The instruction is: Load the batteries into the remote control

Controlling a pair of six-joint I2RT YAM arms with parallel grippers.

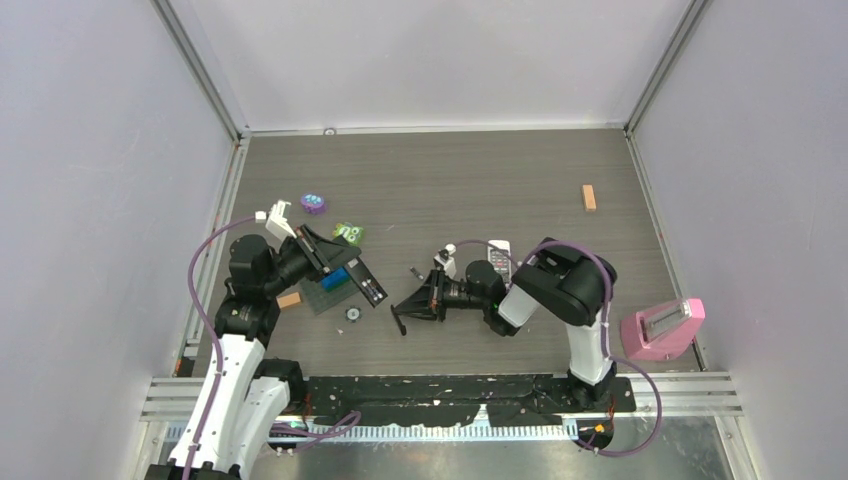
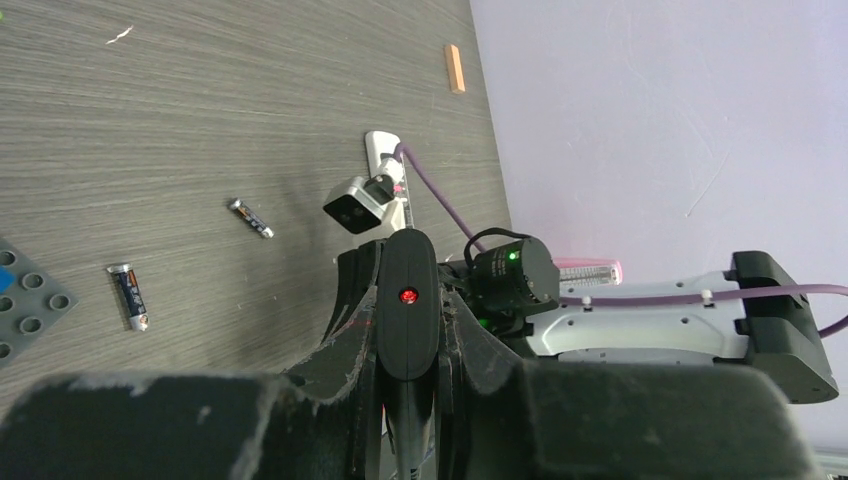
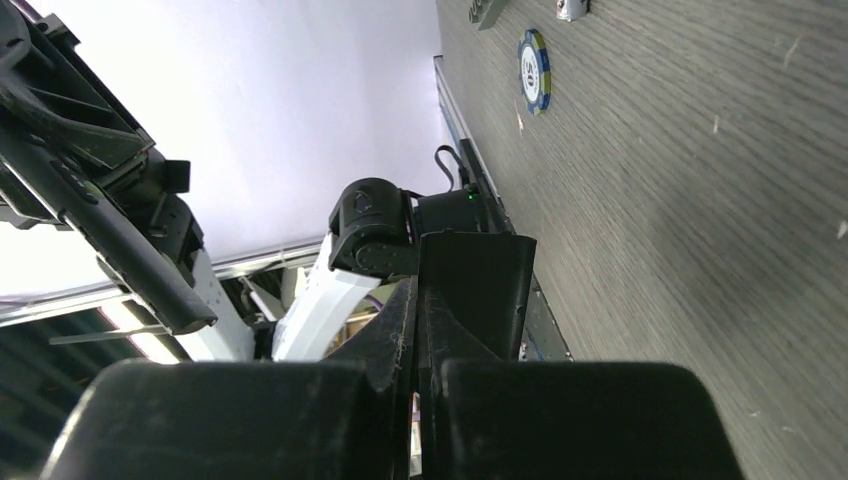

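Currently a black remote [image 2: 407, 335] is clamped by the left claw [image 2: 403, 275]; the right claw [image 3: 418, 300] is pressed together.

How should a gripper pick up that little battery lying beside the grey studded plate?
Pinch the battery across its middle, probably coming from straight above and closing on its long sides. It lies flat on the table, apart from the plate, so both sides are free; its ends are tiny.

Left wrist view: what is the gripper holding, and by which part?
The left gripper clamps the black remote by its flat front and back faces, with the red-light end sticking out.
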